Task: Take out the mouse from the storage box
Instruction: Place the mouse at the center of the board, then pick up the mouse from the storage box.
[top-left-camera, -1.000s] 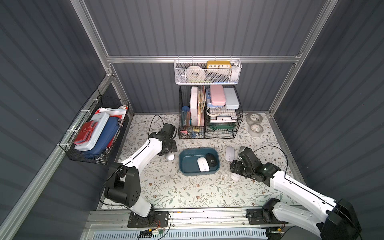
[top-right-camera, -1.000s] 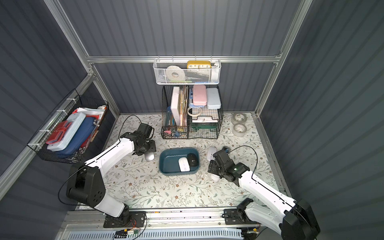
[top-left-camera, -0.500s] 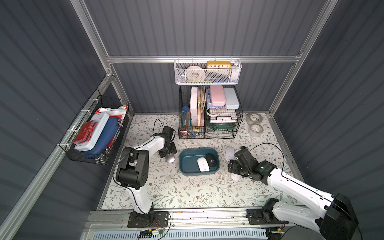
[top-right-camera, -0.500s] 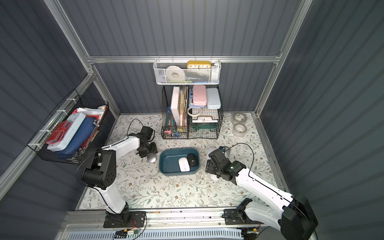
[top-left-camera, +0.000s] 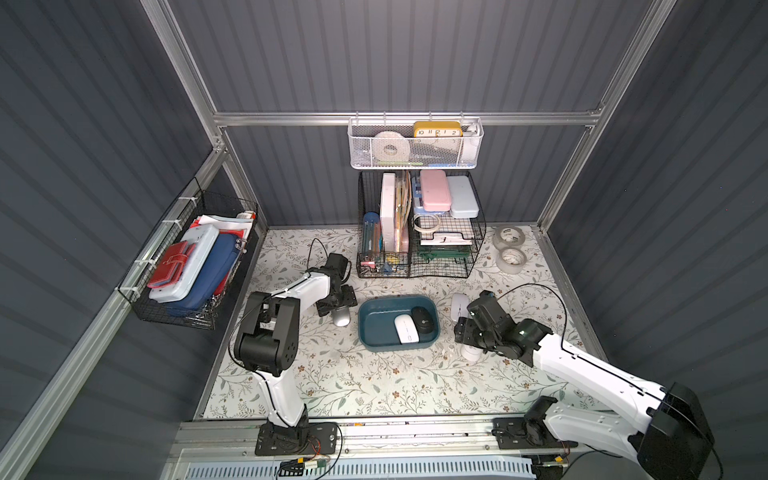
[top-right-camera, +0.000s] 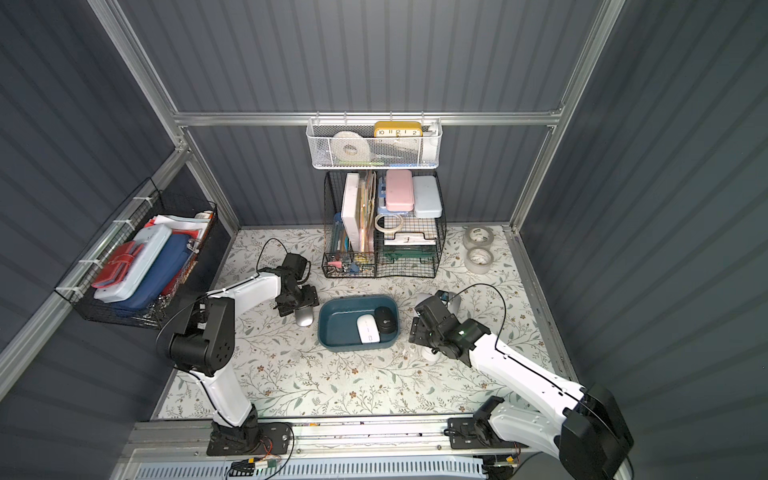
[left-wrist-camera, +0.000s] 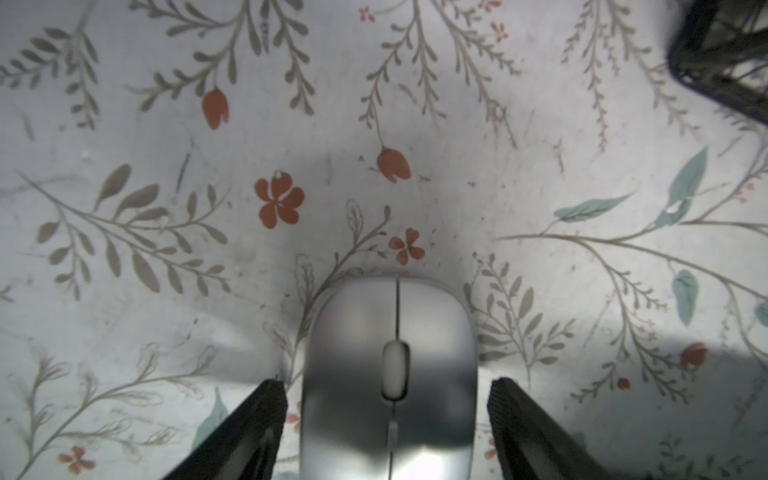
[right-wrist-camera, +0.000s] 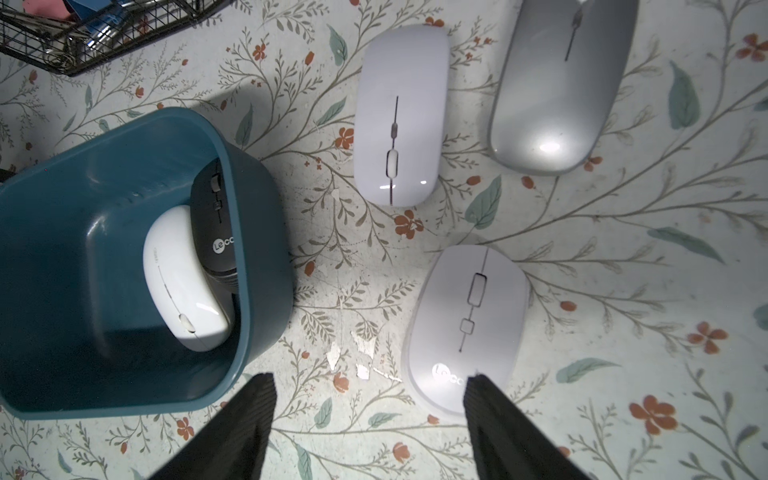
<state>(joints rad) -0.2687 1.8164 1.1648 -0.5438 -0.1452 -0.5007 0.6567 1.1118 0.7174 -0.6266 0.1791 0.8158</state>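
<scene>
Left gripper (left-wrist-camera: 386, 385) is hanging open around the silver mouse (left-wrist-camera: 390, 374), one black finger on each side with a gap to both. That mouse is lying on the floral mat (left-wrist-camera: 124, 291) just beside the storage box (top-left-camera: 374, 322). Right gripper (right-wrist-camera: 368, 381) is standing open and empty between the box and a white Lecoo mouse (right-wrist-camera: 465, 324). A white mouse (top-left-camera: 406, 328) and a black mouse (top-left-camera: 422, 318) are lying side by side inside the box, touching.

Dark ribbed walls (top-left-camera: 415, 54) enclose a floral-patterned floor (top-left-camera: 374, 386).
</scene>
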